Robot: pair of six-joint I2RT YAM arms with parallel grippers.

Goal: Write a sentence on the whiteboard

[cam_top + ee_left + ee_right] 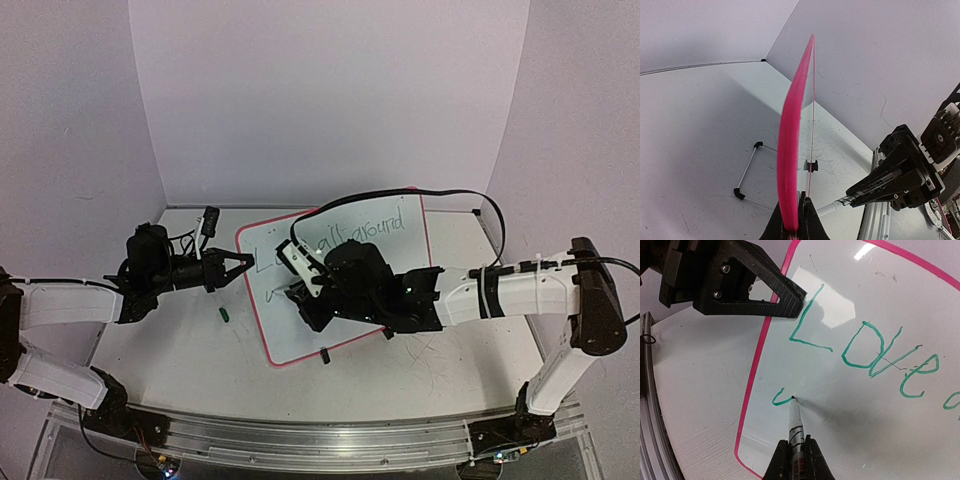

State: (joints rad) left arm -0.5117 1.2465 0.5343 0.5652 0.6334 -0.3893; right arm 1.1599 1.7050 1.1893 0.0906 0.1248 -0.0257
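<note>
Two grippers at work: left gripper [240,266] pinches the pink-red rim of the glossy white rectangular whiteboard [405,255], which sits askew on the scuffed white table [170,345]. Right gripper [795,457] is clamped on a silver marker pen [795,422], tip touching the board below "Love", where the green handwritten sentence [865,352] starts, at a short green stroke. Small green cap [225,314] lies left of the board.

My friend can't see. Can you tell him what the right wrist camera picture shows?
The right pincer grips a marker, its tip touching the whiteboard beside a short green stroke. Above, the sentence starts with "Love" in green. The left pincer pinches the board's pink rim at upper left.
</note>
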